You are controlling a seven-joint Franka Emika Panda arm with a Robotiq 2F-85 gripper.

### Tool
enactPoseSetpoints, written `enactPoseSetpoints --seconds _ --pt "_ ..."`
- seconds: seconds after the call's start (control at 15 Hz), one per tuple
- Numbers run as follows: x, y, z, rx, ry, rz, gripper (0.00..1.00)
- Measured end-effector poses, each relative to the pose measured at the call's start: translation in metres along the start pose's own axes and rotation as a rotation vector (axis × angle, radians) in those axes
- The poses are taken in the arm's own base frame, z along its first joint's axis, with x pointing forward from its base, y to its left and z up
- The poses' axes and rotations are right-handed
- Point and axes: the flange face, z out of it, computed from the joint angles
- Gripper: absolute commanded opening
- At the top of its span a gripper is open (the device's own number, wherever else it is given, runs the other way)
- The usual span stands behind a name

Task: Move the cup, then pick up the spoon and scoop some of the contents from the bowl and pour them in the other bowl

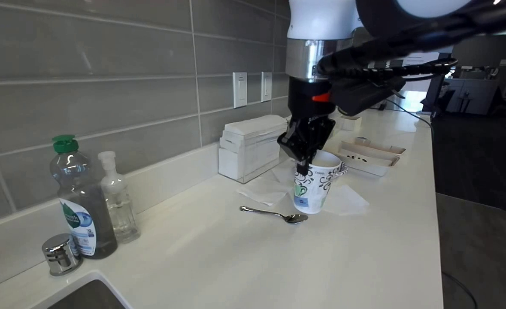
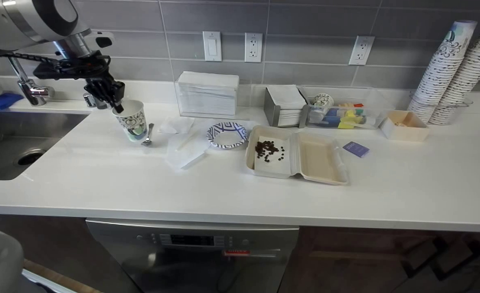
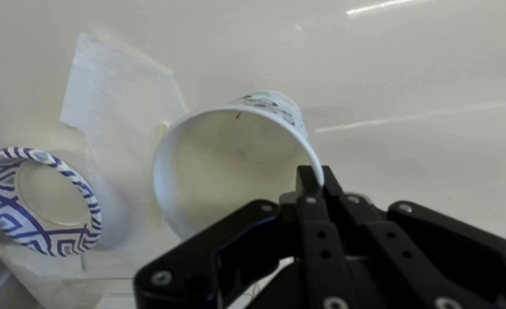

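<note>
Pinching cup (image 1: 312, 191), mouth upward, axis slightly tilted

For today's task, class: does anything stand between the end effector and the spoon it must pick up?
Yes, the cup itself: the end effector grips its rim, and in an exterior view its body lies between that grip and the spoon. Nothing else visible does.

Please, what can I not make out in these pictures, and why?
In an exterior view: most of the patterned bowl, behind the cup.
In the wrist view: the spoon, probably behind the cup.
In an exterior view: what the brown pieces are; too small.
In both exterior views: the whole sink, cut off by an edge.
</note>
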Motion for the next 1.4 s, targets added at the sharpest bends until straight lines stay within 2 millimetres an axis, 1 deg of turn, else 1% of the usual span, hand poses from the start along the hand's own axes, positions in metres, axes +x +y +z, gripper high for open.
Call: enactPoseSetpoints --seconds 0.2,0.4,0.6,0.93,1.2,1.4 --pt "-0.001 -0.016 -0.004 -0.009 0.053 -0.154 0.01" --pt "-0.001 -0.032 -0.003 0.004 0.087 -0.311 0.01" --pt "-0.002 -0.047 0.006 0.019 0.098 -0.476 0.01" --pt "0.003 -0.064 0.027 0.023 0.067 -0.744 0.01" --pt "0.010 -0.083 0.032 0.036 0.068 -0.957 0.01" --pt "0.010 -0.099 0.037 0.043 0.069 -1.090 0.01"
